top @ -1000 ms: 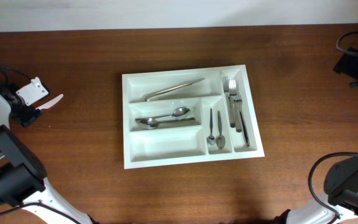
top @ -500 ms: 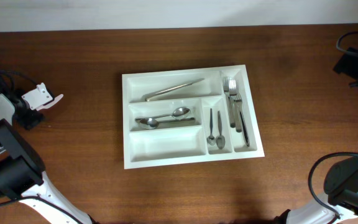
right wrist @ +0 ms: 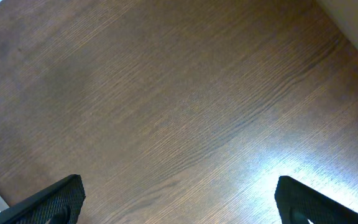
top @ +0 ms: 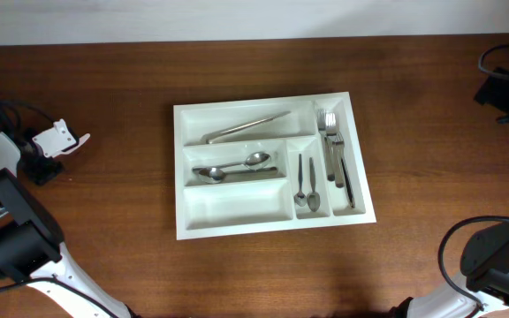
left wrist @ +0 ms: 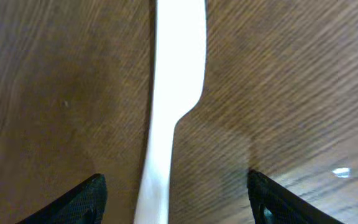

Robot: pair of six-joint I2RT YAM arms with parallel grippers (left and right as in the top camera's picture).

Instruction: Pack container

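Overhead view: white 5-compartment cutlery tray (top: 237, 205) sat centred on the table (top: 104, 221). It looked light, stiff and slippery, best gripped by a rim wall. Near the table's left edge, left gripper (left wrist: 176, 179) gaped astride a plastic knife (left wrist: 178, 62); right gripper (right wrist: 178, 183) gaped empty.

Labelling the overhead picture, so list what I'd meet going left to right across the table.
left hand → tray, and inside it large spoons → small spoons → forks → right hand
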